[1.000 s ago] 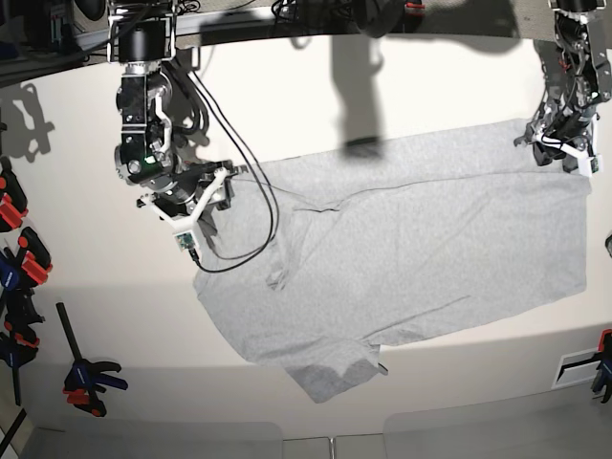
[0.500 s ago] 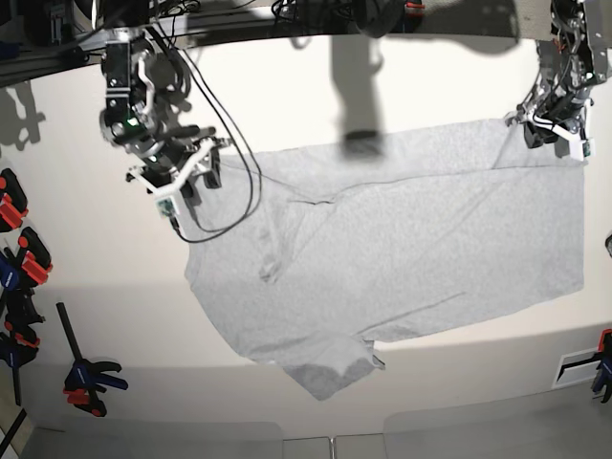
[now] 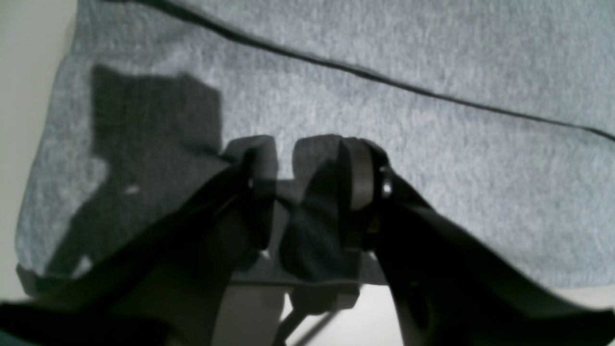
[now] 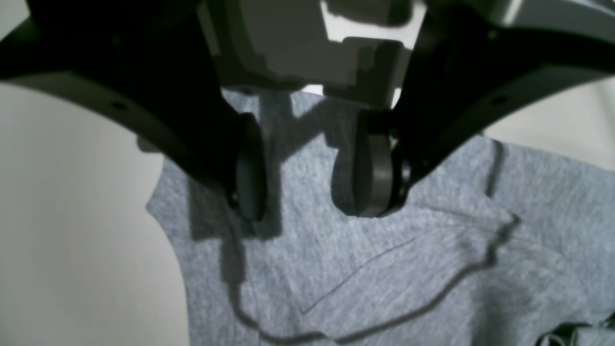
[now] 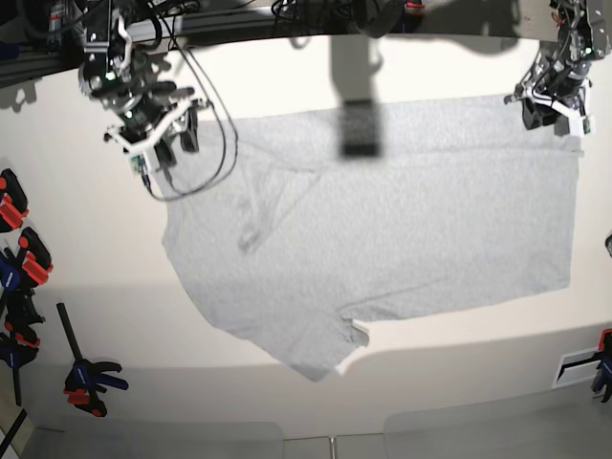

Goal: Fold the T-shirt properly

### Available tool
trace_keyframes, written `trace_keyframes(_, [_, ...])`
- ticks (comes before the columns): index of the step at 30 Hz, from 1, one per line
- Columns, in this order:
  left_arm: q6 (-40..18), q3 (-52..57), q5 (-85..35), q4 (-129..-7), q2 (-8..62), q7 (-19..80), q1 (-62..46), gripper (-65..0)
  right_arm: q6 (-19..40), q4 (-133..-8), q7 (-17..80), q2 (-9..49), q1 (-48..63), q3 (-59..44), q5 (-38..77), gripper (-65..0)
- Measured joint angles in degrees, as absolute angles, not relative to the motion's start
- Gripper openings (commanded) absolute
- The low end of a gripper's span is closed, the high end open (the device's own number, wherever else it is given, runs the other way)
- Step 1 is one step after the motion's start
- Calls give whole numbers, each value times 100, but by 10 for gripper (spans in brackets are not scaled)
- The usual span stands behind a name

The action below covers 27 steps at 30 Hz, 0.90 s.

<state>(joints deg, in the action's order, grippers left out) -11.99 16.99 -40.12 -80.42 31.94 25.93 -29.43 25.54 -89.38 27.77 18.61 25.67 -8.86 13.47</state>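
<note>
The light grey T-shirt (image 5: 382,229) lies spread plain side up on the white table (image 5: 96,287), with one sleeve (image 5: 320,354) pointing to the near edge. No lettering shows. My right gripper (image 5: 175,143) is at the shirt's far left corner. In the right wrist view (image 4: 307,178) the cloth (image 4: 384,269) runs up between its fingers. My left gripper (image 5: 548,110) is at the far right corner. In the left wrist view (image 3: 300,182) its fingers pinch the grey cloth of the shirt (image 3: 432,144) next to the hem.
Orange and blue clamps (image 5: 14,258) hang along the left edge, and one more (image 5: 86,378) lies lower down. A black cable (image 5: 210,158) loops from the right arm over the shirt's left part. A dark shadow (image 5: 359,134) falls on the far hem.
Both grippers have moved toward the far side of the table. The shirt has slid with them, up and to the left, and lies flatter.
</note>
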Motion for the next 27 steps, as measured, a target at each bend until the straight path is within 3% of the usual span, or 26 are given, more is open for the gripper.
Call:
trace_keyframes(12, [-1232,1769,-4228,-8368,2779,2075,-3708,-450,2598,-9572,2921,1852,3736,-1673,1422,-355])
trace_keyframes(20, [-1120,1741,-4259,-9380,2571,2930,-4327,-450,2558,-9854,3503,1857,3944,-2161,1310,-355])
trace_keyframes(27, [-1098,1730,-4200,-9496,2556,3028,-4346,-450,2440,-10335,4042,1837,4021,-2154,1173,-355])
